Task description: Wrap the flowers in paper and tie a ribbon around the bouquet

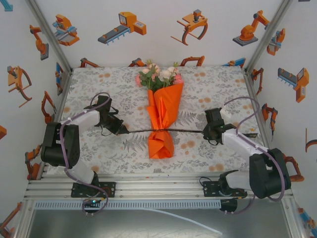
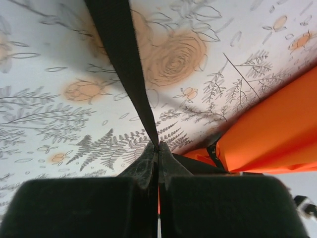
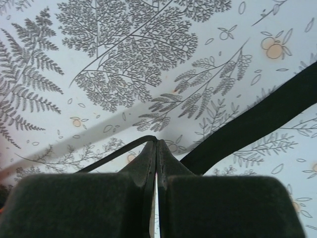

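two ends of the ribbon are pinched: left gripper and right gripper each clamped on one, strip taut across the bouquet at the middle of the table, blooms toward the far edge. i'd pull evenly and low, so nothing slides sideways.
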